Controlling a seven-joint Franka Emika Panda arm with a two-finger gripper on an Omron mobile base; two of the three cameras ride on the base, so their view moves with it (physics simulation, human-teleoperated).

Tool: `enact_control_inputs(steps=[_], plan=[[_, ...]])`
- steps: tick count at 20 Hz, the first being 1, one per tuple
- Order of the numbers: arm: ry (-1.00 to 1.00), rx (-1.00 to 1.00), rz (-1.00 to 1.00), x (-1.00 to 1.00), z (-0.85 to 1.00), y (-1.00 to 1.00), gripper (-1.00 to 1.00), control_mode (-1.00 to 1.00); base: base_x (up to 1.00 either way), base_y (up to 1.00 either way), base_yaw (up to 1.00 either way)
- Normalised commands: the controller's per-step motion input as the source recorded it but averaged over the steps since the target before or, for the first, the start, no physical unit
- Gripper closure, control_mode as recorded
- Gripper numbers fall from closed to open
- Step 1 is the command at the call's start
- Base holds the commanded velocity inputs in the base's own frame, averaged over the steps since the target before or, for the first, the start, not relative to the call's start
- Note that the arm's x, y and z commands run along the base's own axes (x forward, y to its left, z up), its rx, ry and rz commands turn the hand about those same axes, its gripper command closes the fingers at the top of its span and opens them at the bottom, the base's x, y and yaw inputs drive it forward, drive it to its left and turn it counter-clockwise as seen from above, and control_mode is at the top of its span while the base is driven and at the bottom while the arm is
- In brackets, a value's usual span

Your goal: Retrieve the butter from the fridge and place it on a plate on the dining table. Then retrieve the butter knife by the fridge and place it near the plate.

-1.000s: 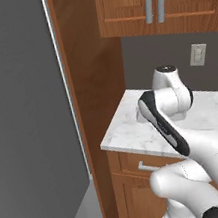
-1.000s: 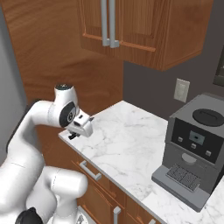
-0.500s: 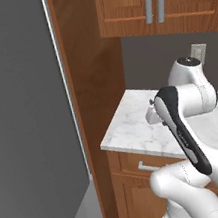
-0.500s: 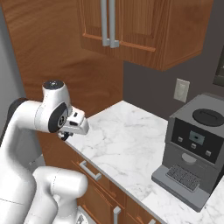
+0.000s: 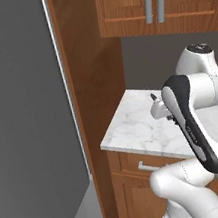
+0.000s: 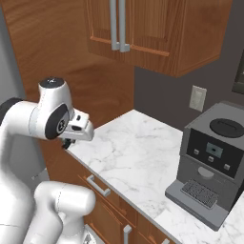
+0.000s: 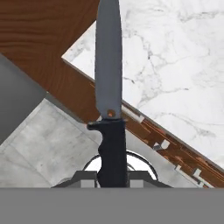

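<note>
My gripper [image 7: 113, 175] is shut on the dark handle of the butter knife [image 7: 108, 65]. Its grey blade points away from the hand, over the corner of a white marble counter [image 7: 175, 57]. In the left base view the gripper [image 5: 157, 108] hovers above that counter's left end with the knife tip [image 5: 152, 95] sticking up. In the right base view the hand [image 6: 76, 133] hangs just past the counter's near-left corner. The fridge [image 5: 27, 120] is the tall grey wall to the left, behind a wooden side panel [image 5: 92, 73].
A grey coffee machine [image 6: 212, 162] stands on the counter's right part. Wooden wall cabinets [image 6: 143, 28] with metal handles hang above it. Drawers with handles [image 6: 99, 186] sit below the counter edge. Grey floor [image 7: 48, 148] lies beneath the hand.
The arm's upper joint has swung back and to the right in the left base view. The hand with the knife has drifted slightly back toward the robot, away from the counter's left corner. The grip is unchanged.
</note>
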Motion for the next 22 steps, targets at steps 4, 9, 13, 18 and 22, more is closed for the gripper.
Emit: enact_control_inputs(steps=[4,9,13,18,22], plan=[[0.01,-0.01,-0.08,-0.46,0.01,0.06,1.00,-1.00,0.00,0.00,0.00],[0.00,-0.02,-0.09,-0.60,0.00,0.07,1.00,-1.00,0.00,0.00,0.00],[0.00,-0.09,-0.07,-0.33,0.00,0.05,1.00,-1.00,0.00,0.00,0.00],[0.01,-0.05,-0.04,-0.17,0.00,0.01,1.00,-1.00,0.00,0.00,0.00],[0.00,0.00,-0.01,-0.11,0.00,0.01,1.00,-1.00,0.00,0.00,0.00]])
